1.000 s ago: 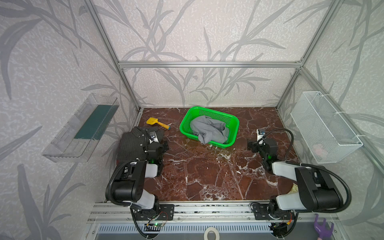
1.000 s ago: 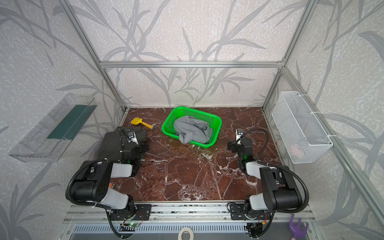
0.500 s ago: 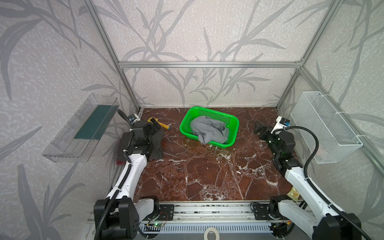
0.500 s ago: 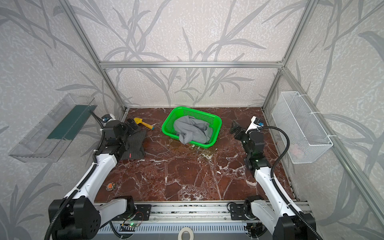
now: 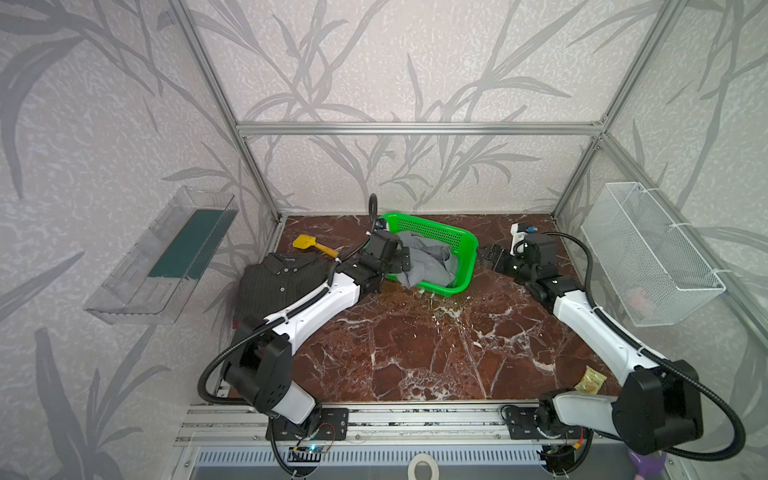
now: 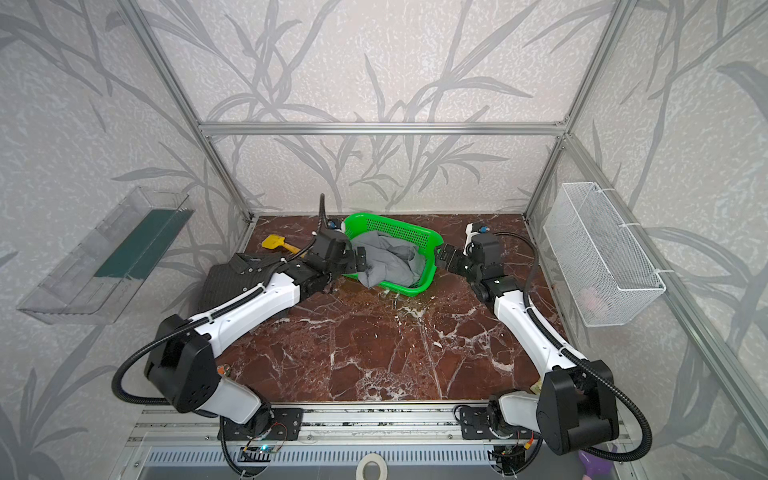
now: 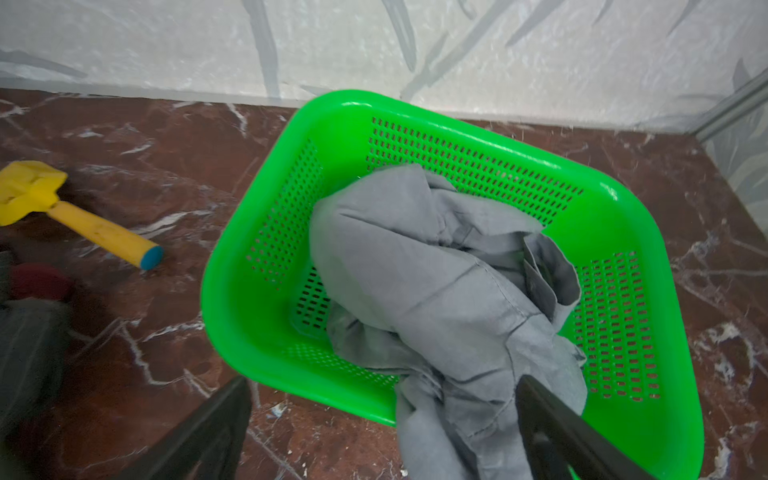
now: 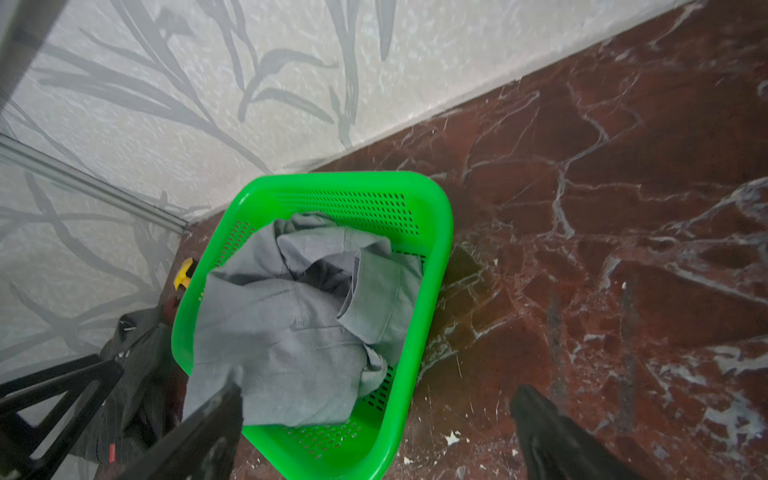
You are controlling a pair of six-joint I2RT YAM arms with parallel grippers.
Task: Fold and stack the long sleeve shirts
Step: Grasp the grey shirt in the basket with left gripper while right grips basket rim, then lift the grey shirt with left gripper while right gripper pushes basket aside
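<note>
Standing wide apart with nothing between them, the jaws of the left gripper (image 7: 380, 390) hang above the left part of the green basket (image 7: 353, 108), where the crumpled light-grey shirt (image 7: 415, 270) spills over the near rim. The right gripper (image 5: 484, 253), likewise released and empty, hangs just beside the basket's opposite wall. The pinstriped shirt (image 5: 274, 282) lies on the marble table (image 5: 415, 353) at left, a dark red garment (image 7: 37, 280) showing at its edge, a yellow toy shovel (image 5: 309, 244) nearby.

No text, number or brand can be read anywhere. Any print on the yellow packet (image 5: 590, 380), near right on the surface, is too small to read.
</note>
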